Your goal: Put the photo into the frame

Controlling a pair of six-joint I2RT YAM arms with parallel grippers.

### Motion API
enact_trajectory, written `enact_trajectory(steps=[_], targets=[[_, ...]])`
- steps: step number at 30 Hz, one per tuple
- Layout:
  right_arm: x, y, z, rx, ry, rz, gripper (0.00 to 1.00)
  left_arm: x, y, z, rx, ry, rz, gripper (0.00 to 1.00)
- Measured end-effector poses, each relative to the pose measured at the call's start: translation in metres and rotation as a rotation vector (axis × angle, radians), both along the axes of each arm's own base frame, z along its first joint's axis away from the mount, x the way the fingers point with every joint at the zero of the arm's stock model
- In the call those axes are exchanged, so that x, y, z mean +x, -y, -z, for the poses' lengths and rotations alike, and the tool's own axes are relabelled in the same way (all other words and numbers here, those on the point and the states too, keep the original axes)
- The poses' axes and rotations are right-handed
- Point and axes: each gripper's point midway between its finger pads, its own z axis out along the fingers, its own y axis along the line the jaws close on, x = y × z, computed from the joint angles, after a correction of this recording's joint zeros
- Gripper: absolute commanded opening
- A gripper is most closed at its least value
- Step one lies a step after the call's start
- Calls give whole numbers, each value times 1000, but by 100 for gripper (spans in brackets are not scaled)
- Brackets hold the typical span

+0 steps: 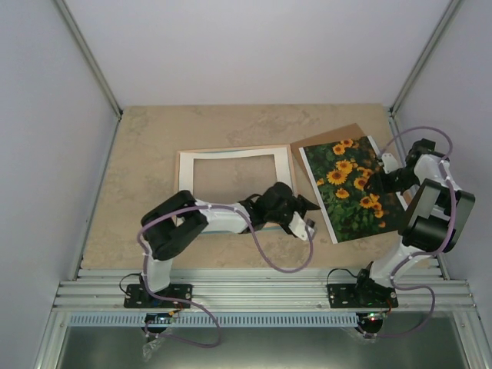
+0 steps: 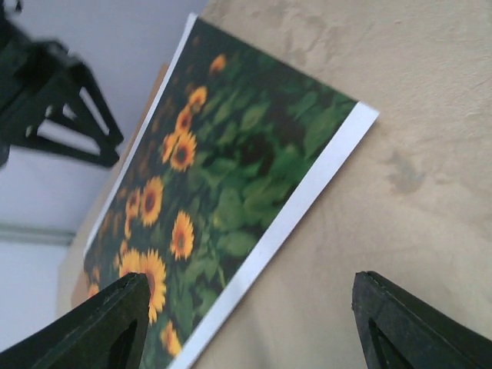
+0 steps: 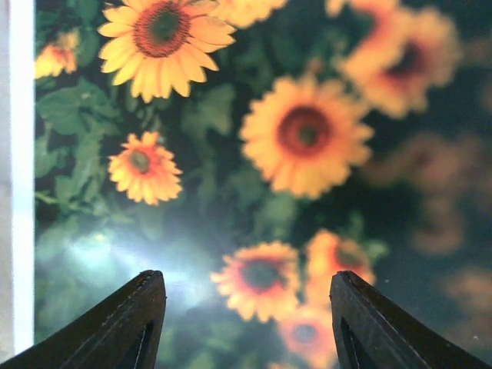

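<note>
Both sets of jaws spread and empty at the photo [image 1: 352, 188], which lies outside the frame [image 1: 184, 192]

The right jaws stand wide apart just above the photo's sunflower face, pinching nothing, though I cannot tell whether a tip touches the paper; the left jaws are spread wider still and hold nothing, low over bare bench [image 2: 415, 115] just beside the print's white-bordered corner. That pairing reads as a set-up to free an edge: the sheet lies flat and thin, hard to pinch from above, so one side could steady it while the other works under the border. The photo rests partly on a brown backing panel [image 1: 342, 132] at the right of the bench, just beside the frame, which lies flat at centre with bench colour showing through its opening, presumably left so to receive the print
</note>
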Motion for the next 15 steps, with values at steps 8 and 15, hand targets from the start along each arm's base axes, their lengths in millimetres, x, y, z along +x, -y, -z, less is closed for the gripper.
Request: enact_trajectory(steps=[8,15], targets=[[-5,12,51,10,-93,44,54,-8,31,37,67,216,78,70],[-4,10,56,5,-58,38,52,-4,44,55,95,341,93,66]])
